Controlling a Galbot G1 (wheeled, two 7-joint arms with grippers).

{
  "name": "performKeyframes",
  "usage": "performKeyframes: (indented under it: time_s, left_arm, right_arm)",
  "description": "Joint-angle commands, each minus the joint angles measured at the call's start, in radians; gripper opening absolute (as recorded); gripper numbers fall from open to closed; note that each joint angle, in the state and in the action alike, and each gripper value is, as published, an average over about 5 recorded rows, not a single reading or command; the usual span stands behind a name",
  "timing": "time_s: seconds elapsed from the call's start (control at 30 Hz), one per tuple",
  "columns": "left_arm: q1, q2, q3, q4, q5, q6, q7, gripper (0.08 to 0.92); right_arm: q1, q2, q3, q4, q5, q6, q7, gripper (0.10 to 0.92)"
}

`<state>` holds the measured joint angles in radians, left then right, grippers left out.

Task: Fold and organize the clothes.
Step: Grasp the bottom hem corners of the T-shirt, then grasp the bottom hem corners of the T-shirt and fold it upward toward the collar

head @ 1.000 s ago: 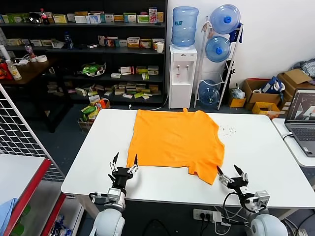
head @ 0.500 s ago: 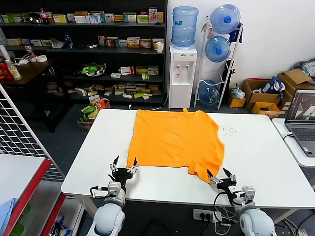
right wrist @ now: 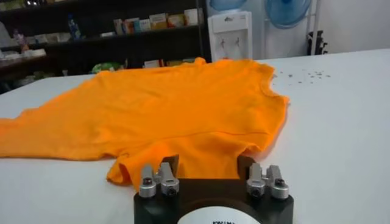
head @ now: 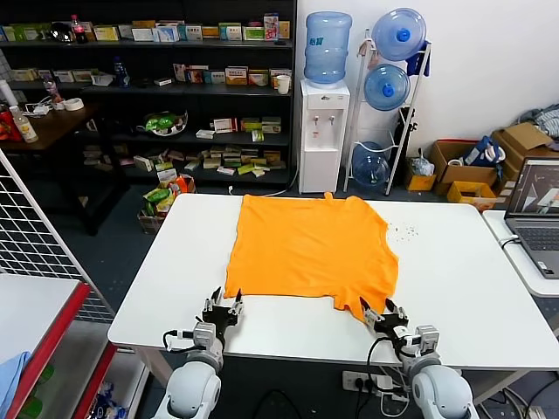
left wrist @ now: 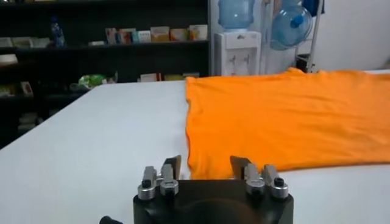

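The orange T-shirt (head: pixel 310 249) lies spread flat on the white table (head: pixel 454 262), collar at the right side, no lettering showing. My left gripper (head: pixel 224 305) rests low at the shirt's near left corner. In the left wrist view the left gripper (left wrist: pixel 206 165) is open, its fingers straddling the corner of the orange fabric (left wrist: pixel 286 115). My right gripper (head: pixel 382 312) sits at the near right corner, where a sleeve sticks out. The right wrist view shows the right gripper (right wrist: pixel 207 164) open too, with rumpled shirt cloth (right wrist: pixel 183 109) between its fingers.
A laptop (head: pixel 537 209) stands on a second table at the right. Behind the table are a water dispenser (head: pixel 324 131) and dark shelves. A wire rack (head: pixel 35 236) and a light blue cloth (head: pixel 10 371) are at the left. Small specks (head: pixel 403 231) dot the table.
Both grippers have come down onto the shirt's near corners. Their fingers stand closer together than before.
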<state>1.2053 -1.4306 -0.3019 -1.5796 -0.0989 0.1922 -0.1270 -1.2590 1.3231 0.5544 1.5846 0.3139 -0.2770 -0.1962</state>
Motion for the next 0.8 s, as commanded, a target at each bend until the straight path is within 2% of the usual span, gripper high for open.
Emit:
performKeyframes:
  time_s: [0.03,0.4,0.5,0.8]
  left_arm:
    - [0.005,0.001,0.0,0.0,-0.014,0.025,0.009,0.454]
    - [0.024,-0.001,0.002,-0.024,-0.001,0.031,0.025,0.139]
    - [0.035,0.004,0.002,-0.048,0.003,0.031,0.025,0.093]
    - [0.091,0.05,-0.003,-0.167,0.013,0.029,0.028,0.089]
  right_arm:
    - [-0.007,0.005,-0.007,0.023,-0.003,-0.015,0.005,0.475]
    - [-0.061,0.005,0.001,0.088,-0.016,-0.024,0.026,0.159]
    - [-0.093,0.001,0.005,0.136,-0.023,-0.03,0.037,0.124]
    - [-0.231,-0.026,0.031,0.311,-0.061,-0.036,0.065,0.124]
